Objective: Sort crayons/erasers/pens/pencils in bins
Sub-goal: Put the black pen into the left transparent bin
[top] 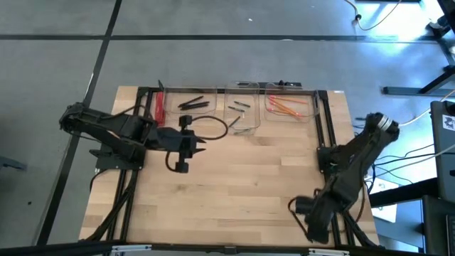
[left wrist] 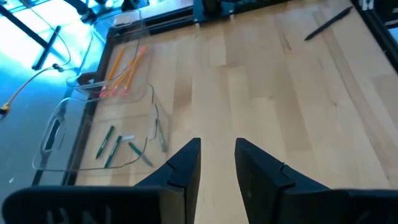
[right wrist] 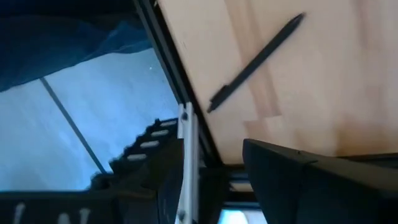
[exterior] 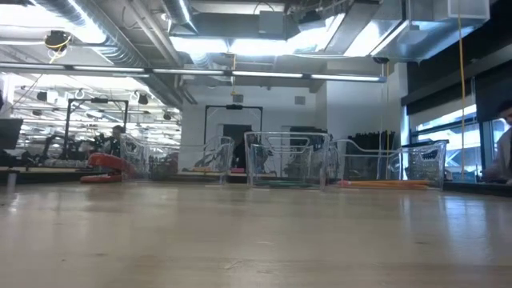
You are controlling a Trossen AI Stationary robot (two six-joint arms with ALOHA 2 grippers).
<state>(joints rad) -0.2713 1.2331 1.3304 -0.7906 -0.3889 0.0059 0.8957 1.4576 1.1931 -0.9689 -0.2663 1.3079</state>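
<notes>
Right gripper: the right gripper (top: 293, 206) hung at the near right corner of the bench (top: 234, 192), its fingers apart and nothing in them.
Stray pen: one black pen (right wrist: 255, 59) lay loose on the bare wood close to the bench's near edge rail, near that gripper and outside every bin.
Left gripper: the left gripper (left wrist: 217, 144) sat over the left middle of the bench, fingers spread with only bare wood in the gap, holding nothing.
Far row, left: the left bin (top: 213, 92) held the black pens (top: 192, 104); a red bar (top: 160, 105) lay on the bench just beside it, outside its left wall.
Far row, middle: the middle bin (top: 256, 124) held the crayons (top: 238, 107).
Far row, right: the right bin (top: 313, 114) held the orange pencils (top: 284, 107).
Done: by the look of it, nearly everything was sorted, each kind in its own bin.
Left to do: the stray pen seemingly belonged with the other pens in the left bin; whether the red bar counted as an eraser to be binned I could not tell.
Wrist views only: the stray pen showed in both wrist views, while the high view did not show it, probably because the right arm covered it.
High view only: it gave the whole row of three bins and both arms at once.
Low view only: it showed the bins standing upright along the far edge, the pencils lying flat at the right, and neither gripper.
</notes>
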